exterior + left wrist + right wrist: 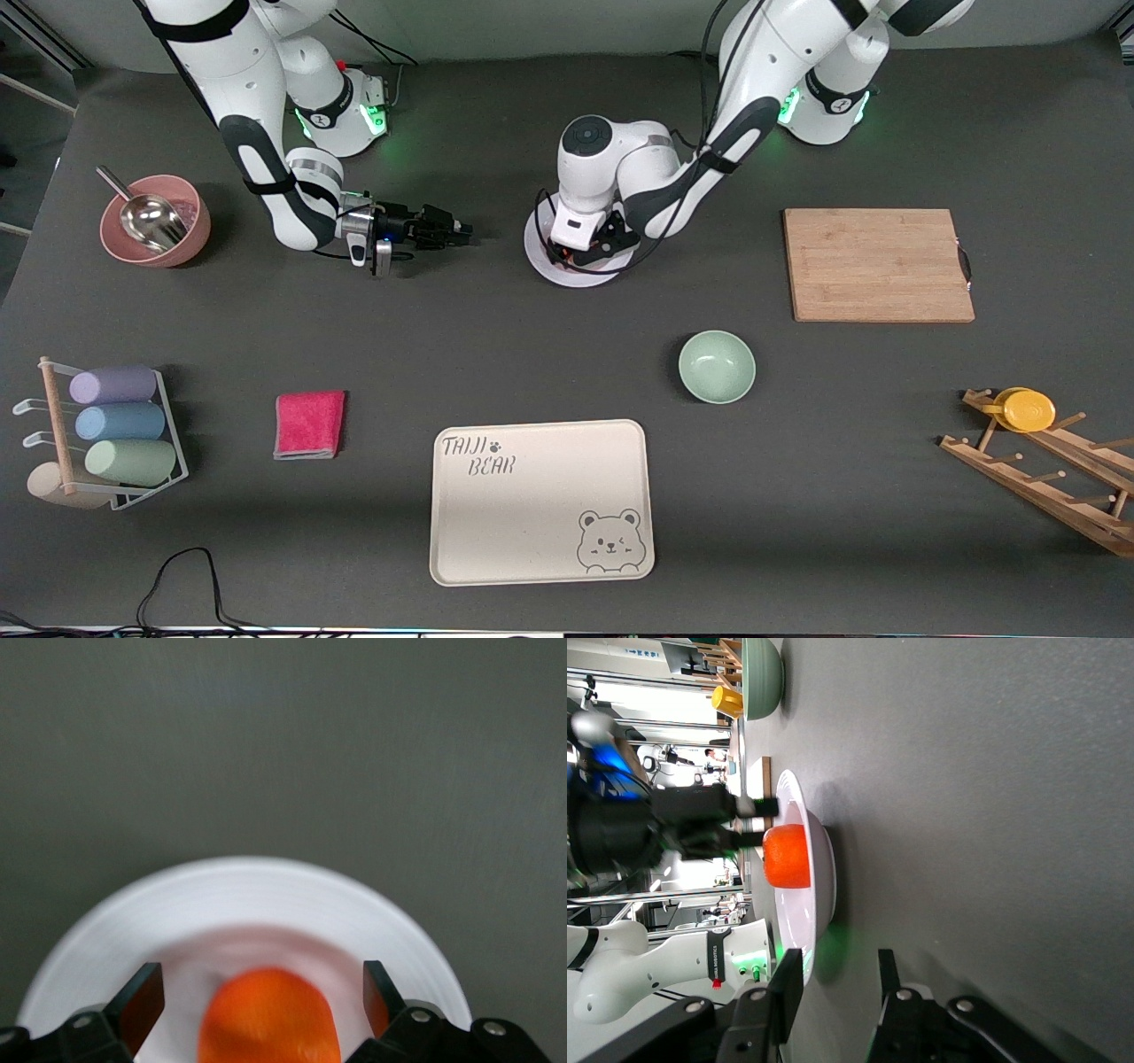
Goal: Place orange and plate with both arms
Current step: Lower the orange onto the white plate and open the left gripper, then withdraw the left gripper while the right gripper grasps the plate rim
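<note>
The white plate (542, 257) lies on the dark table near the robots' bases. My left gripper (589, 252) is low over its well and hides the orange in the front view. In the left wrist view the orange (270, 1014) sits on the plate (248, 895) between the open left gripper (261, 997), with a gap to each finger. My right gripper (465, 232) is open and empty, low beside the plate toward the right arm's end, short of the rim. The right wrist view shows that gripper (837, 983), the plate (819, 868) and the orange (787, 856).
A mint-green bowl (717, 366) and a cream bear tray (540, 501) lie nearer the front camera. A wooden board (877, 264) and a wooden rack with a yellow mug (1028, 409) are toward the left arm's end. A pink bowl with a scoop (155, 220), a pink cloth (309, 424) and a cup rack (115, 425) are toward the right arm's end.
</note>
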Motion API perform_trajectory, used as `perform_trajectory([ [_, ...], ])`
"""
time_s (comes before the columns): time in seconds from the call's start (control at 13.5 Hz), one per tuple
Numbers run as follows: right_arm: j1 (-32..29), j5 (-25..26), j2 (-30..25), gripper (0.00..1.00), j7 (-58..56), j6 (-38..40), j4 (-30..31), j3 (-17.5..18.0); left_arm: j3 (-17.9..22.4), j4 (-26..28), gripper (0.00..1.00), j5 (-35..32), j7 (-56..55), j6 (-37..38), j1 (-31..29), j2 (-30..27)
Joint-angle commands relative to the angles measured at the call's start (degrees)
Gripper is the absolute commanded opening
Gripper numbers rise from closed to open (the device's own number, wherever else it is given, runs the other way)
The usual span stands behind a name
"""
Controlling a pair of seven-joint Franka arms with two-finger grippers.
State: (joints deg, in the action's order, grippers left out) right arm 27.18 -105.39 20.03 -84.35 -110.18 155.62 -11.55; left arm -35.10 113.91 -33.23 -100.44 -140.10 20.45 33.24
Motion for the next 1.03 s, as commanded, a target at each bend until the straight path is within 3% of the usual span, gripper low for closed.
perform_trajectory([
  [0.0, 0.15, -1.31, 2.47, 0.41, -2.83, 0.94, -1.37, -0.23, -2.5, -0.34, 1.0, 1.31, 8.9, 6.92, -5.3, -4.23],
  [0.22, 0.24, -1.39, 3.61, 0.41, -2.84, 0.85, -2.68, -0.14, -6.46, -9.45, 1.0, 7.1, 24.54, 25.07, -10.24, -4.94],
  [0.44, 1.11, -4.01, 4.41, 0.41, -2.66, 0.94, -4.27, 0.38, -6.38, -19.05, 1.0, 14.93, 39.82, 37.06, -14.97, -8.88],
  [0.74, 2.35, -10.35, 4.49, 0.41, -2.22, 0.33, -5.24, 4.16, -6.12, -20.22, 1.0, 19.95, 63.47, 39.82, -27.27, -19.24],
  [0.96, 4.71, -15.7, 5.89, 0.41, -2.22, -0.03, -7.08, 6.36, -6.12, -20.39, 1.0, 22.75, 76.15, 41.57, -35.97, -23.3],
])
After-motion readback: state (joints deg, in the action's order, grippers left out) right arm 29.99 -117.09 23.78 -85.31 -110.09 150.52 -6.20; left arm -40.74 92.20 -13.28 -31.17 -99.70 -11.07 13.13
